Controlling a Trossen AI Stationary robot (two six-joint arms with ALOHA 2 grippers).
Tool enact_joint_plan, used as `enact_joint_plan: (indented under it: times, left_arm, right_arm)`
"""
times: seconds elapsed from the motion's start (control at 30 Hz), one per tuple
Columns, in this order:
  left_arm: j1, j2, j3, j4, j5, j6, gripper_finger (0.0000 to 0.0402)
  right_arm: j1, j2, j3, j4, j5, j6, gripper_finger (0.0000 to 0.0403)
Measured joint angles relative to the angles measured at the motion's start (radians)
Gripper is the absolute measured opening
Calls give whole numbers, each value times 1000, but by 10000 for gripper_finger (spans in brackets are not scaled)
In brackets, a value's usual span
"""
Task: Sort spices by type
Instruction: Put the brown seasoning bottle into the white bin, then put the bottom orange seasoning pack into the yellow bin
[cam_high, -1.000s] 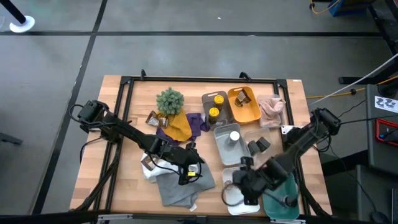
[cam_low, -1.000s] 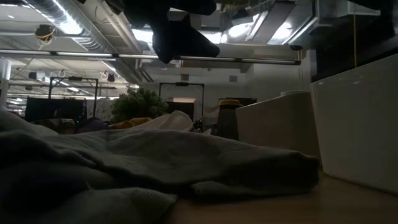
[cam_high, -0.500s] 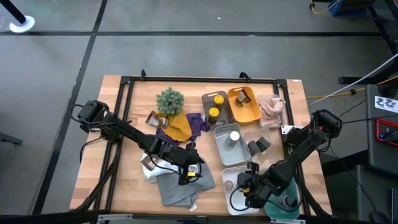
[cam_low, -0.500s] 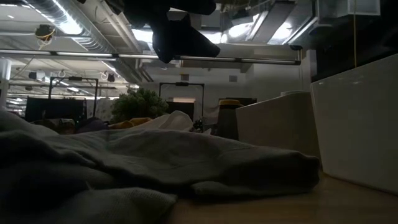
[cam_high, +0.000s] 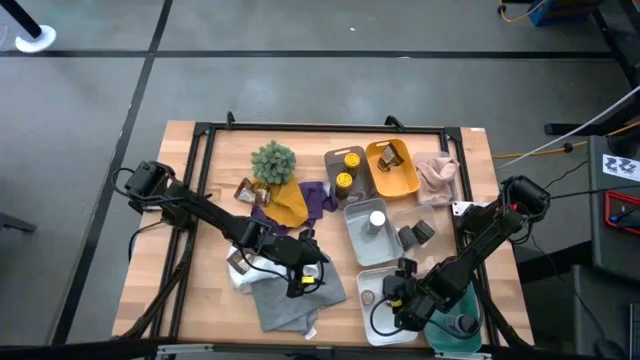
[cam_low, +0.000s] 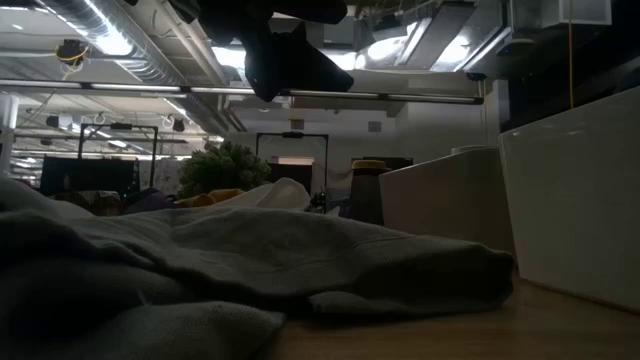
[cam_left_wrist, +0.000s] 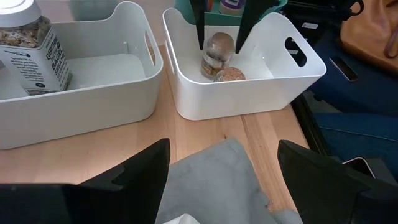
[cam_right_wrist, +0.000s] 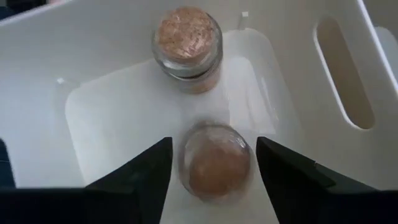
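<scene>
Standing upright in the white bin (cam_right_wrist: 339, 99), one jar (cam_right_wrist: 214, 163) apparently sits between the right pincer's (cam_right_wrist: 214, 167) spread fingers.

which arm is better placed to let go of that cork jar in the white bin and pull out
The right arm. Its right gripper is open astride a cork-topped jar inside the white bin, beside a second jar. The left gripper hovers over the grey cloth, outside that bin.

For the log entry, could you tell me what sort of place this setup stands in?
Probably a lab or workshop: exposed ceiling ducts, a bare grey floor, and a wooden table in a black frame with both arms mounted.
</scene>
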Motion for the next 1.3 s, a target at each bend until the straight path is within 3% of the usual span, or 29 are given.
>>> enact_joint_plan:
  times: [0.37, 0.57, 0.73, 0.97, 1.3]
  left_arm:
    - [2, -26, 0, -91, 0, -31, 281]
    - [6, -115, 0, -326, 0, -116, 281]
    - [-28, -196, 0, -660, 1, -155, 281]
    - [-102, -219, 0, -1004, 0, -432, 281]
    - [-183, -211, 0, -1118, -181, -765, 281]
  right_arm:
    - [0, 0, 0, 13, -2, 0, 267]
    - [0, 0, 0, 12, -11, 0, 268]
    - [0, 0, 0, 12, -11, 0, 268]
    - [0, 0, 0, 14, -11, 0, 268]
    - [0, 0, 3, 37, 3, 0, 269]
